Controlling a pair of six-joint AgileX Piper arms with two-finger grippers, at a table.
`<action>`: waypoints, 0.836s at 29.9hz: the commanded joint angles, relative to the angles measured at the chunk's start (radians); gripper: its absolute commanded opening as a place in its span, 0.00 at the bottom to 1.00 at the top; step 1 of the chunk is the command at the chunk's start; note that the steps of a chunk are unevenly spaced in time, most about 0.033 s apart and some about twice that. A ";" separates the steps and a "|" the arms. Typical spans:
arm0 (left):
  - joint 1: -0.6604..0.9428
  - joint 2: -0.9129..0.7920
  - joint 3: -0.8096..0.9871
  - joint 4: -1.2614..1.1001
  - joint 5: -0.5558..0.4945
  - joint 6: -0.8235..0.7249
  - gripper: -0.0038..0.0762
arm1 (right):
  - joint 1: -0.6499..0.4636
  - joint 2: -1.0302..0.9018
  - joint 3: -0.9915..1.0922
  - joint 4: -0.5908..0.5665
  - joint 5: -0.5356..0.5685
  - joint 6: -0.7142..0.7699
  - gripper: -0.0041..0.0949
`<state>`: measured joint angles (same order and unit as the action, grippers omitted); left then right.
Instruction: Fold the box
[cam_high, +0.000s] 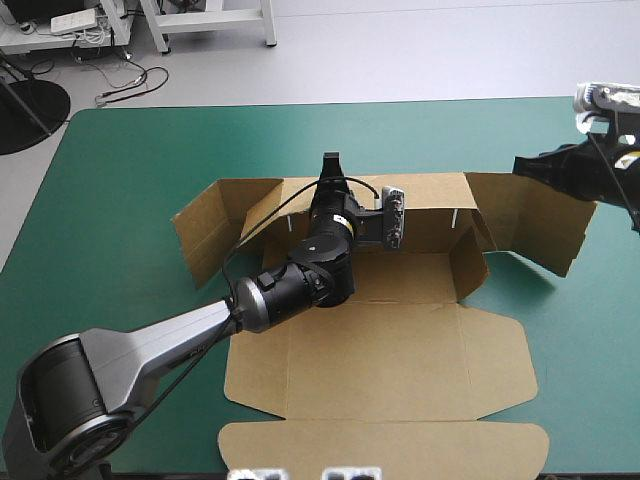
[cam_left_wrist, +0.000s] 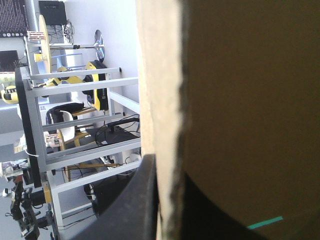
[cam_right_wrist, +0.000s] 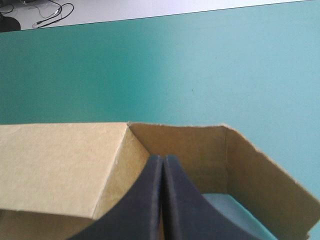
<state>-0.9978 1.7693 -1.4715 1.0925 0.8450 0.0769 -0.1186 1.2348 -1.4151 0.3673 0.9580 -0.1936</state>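
Observation:
The brown box (cam_high: 400, 350) lies partly raised in the middle of the teal-green table. Its base and lid panels are flat toward the front, its back wall stands up and its side flaps are angled. My left gripper (cam_high: 330, 162) sits on the back wall's top edge. In the left wrist view the left gripper (cam_left_wrist: 167, 172) is shut on the box (cam_left_wrist: 240, 100), whose board edge runs between the black fingers. At the far right, my right gripper (cam_high: 520, 165) hovers at the top edge of the lifted right flap (cam_high: 530, 225). Seen from its own wrist, the right gripper (cam_right_wrist: 162, 159) is shut over the flap's fold (cam_right_wrist: 60, 165).
Bare teal-green cover (cam_high: 120, 170) surrounds the box at the left, back and right. The rounded lid flap (cam_high: 385, 445) reaches close to the table's front edge. The left side flap (cam_high: 205, 235) stands tilted up from the cover.

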 joint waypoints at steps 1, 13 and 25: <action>-0.009 -0.041 -0.005 -0.029 0.027 -0.046 0.04 | 0.002 0.067 -0.109 0.027 -0.033 -0.031 0.02; -0.009 -0.041 -0.005 -0.086 0.034 -0.048 0.04 | 0.005 0.412 -0.394 0.055 0.095 -0.051 0.02; -0.009 -0.041 -0.005 -0.100 0.044 -0.048 0.04 | 0.005 0.555 -0.455 0.033 0.202 -0.049 0.02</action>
<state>-1.0004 1.7614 -1.4704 1.0545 0.8499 0.0431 -0.1134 1.8326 -1.8348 0.3921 1.1504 -0.2329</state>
